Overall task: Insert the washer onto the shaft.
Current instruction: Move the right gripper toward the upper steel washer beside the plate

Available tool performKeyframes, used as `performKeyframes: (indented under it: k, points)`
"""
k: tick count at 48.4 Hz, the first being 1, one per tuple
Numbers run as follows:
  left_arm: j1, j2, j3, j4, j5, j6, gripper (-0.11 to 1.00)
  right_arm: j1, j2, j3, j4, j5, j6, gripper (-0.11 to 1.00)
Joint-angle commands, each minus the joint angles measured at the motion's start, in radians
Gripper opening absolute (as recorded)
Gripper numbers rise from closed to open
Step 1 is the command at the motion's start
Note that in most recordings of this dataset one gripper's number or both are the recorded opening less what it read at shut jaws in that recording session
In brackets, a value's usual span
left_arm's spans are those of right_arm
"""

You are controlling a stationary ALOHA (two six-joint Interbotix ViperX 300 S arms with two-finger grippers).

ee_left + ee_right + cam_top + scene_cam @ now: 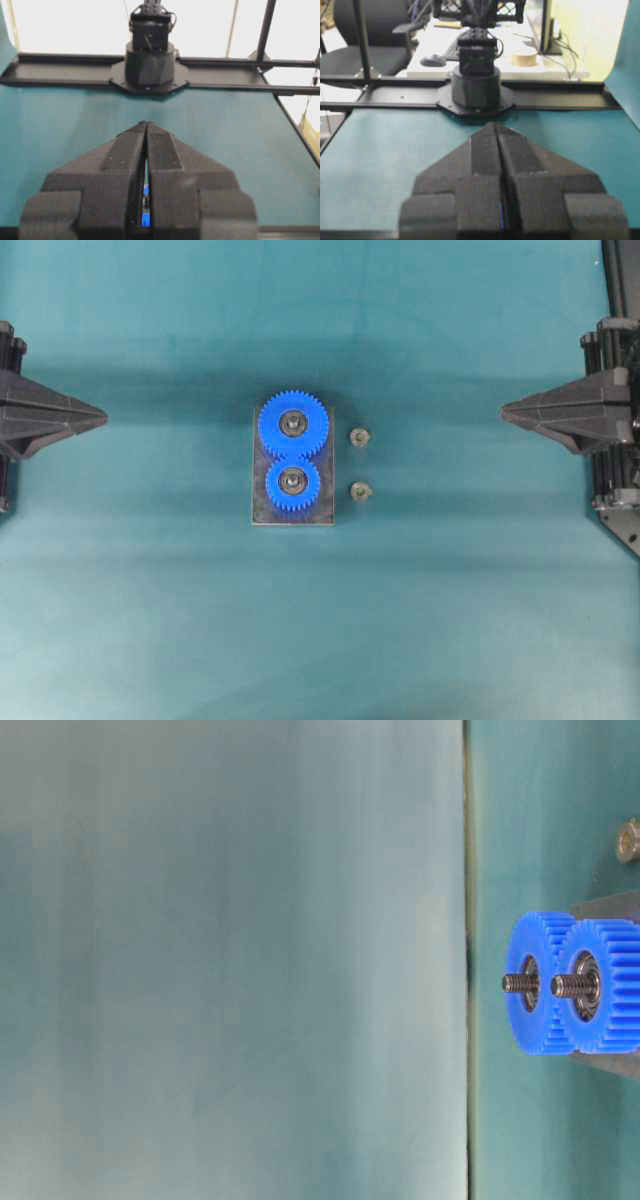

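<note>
Two small washers (359,436) (361,490) flat on the teal mat just beside the grey base plate (262,510), untouched. Two threaded shafts (515,983) (563,985) poking up through the blue gears (293,423). Left gripper (100,417) and right gripper (506,412) both fully closed, empty, well apart from everything. Likely trouble: thin washer skidding away under the pinch, or tilting and jamming on the threads.

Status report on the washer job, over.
Left gripper and right gripper both shut, empty, parked at table edges. Two washers loose beside the gear plate. Shafts bare, path clear.
</note>
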Motion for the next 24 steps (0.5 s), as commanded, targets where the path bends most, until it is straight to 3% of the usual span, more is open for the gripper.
performKeyframes:
  k: [1,5,8,24]
  points:
    - [-0.012,0.017,0.003,0.011,-0.005,-0.021,0.00,0.000,0.011,-0.005,0.006,-0.002,0.025,0.01]
    - [-0.020,0.032,-0.009,0.011,0.002,-0.026,0.00,0.000,0.011,-0.006,0.086,0.041,0.044,0.01]
    - [-0.021,0.046,-0.023,0.011,0.025,-0.026,0.00,0.000,0.012,-0.009,0.120,0.110,0.061,0.01]
    - [-0.020,0.164,-0.127,0.011,0.291,-0.023,0.00,-0.078,0.107,-0.118,0.115,0.506,0.067,0.01]
